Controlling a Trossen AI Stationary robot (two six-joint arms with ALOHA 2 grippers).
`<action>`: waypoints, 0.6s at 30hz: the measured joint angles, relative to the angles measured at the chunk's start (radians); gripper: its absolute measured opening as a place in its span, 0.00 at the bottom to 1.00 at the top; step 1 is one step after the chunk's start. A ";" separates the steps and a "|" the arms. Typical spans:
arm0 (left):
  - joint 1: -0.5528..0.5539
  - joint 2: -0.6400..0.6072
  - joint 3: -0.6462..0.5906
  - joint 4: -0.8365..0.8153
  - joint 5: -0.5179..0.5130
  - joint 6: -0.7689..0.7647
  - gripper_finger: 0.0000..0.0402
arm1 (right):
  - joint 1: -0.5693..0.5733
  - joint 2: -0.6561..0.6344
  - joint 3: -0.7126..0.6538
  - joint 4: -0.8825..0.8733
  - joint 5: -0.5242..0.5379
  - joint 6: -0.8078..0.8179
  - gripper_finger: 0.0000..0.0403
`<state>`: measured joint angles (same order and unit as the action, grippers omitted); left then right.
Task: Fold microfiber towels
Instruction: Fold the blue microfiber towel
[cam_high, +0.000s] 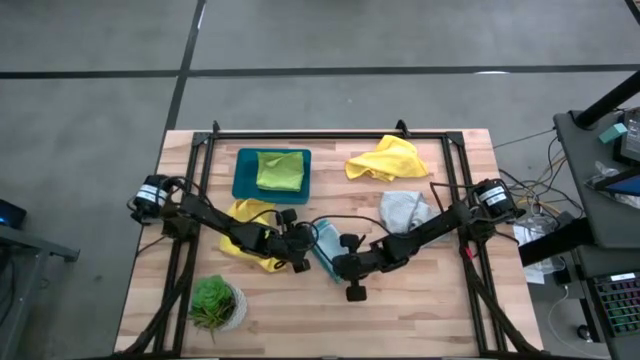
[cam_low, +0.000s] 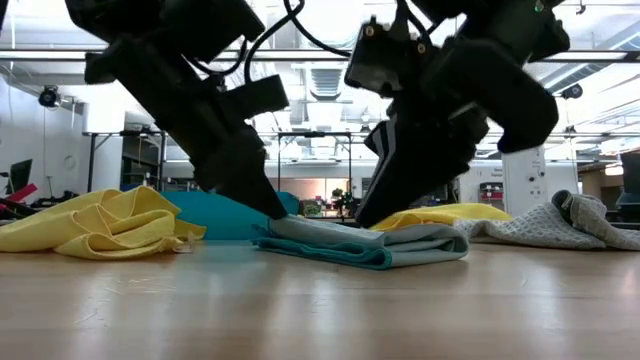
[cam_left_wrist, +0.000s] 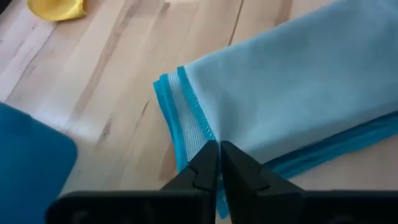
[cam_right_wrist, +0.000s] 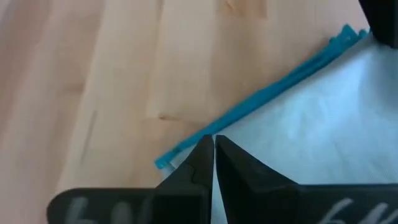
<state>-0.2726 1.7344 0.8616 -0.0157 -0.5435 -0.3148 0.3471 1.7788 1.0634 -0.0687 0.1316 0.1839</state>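
A light blue microfiber towel (cam_high: 325, 243), folded into a narrow strip of several layers (cam_low: 400, 245), lies flat on the wooden table's middle. My left gripper (cam_left_wrist: 219, 148) is shut at the towel's left end (cam_low: 278, 212). My right gripper (cam_right_wrist: 212, 140) is shut at its near right edge (cam_low: 362, 222). One yellow towel (cam_high: 250, 235) lies crumpled under my left arm, and another (cam_high: 385, 160) lies at the back right. A pale grey towel (cam_high: 405, 210) lies bunched under my right arm. A lime green towel (cam_high: 280, 170) rests in the teal tray (cam_high: 243, 185). My left gripper meets the towel at its stitched hem (cam_left_wrist: 196, 118) close to a corner, slanting down from the table's left. The shut fingertips hide whether one layer or several lies between them. The towel lies flat on the table. My right gripper meets the towel's bright blue edge (cam_right_wrist: 249, 109) near a corner, slanting down from the table's right. Its fingertips cover the place of contact, so the number of layers cannot be told. The towel stays flat on the wood.
A small potted plant (cam_high: 215, 300) stands at the near left. A black frame (cam_high: 330, 135) runs along the table's far edge and sides. Bare wood (cam_high: 420, 310) lies near the front right.
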 joint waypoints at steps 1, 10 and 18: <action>-0.002 -0.006 0.002 -0.012 0.002 0.000 0.00 | 0.002 -0.001 0.004 -0.001 -0.001 -0.002 0.02; -0.021 -0.050 0.009 -0.067 0.144 -0.013 0.00 | 0.011 -0.004 0.022 -0.010 -0.014 -0.002 0.02; -0.024 -0.035 -0.003 -0.123 0.173 -0.097 0.00 | 0.010 0.041 0.020 -0.006 -0.061 0.014 0.02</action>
<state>-0.2966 1.6993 0.8585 -0.1385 -0.3707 -0.4121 0.3576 1.8194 1.0831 -0.0744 0.0705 0.1984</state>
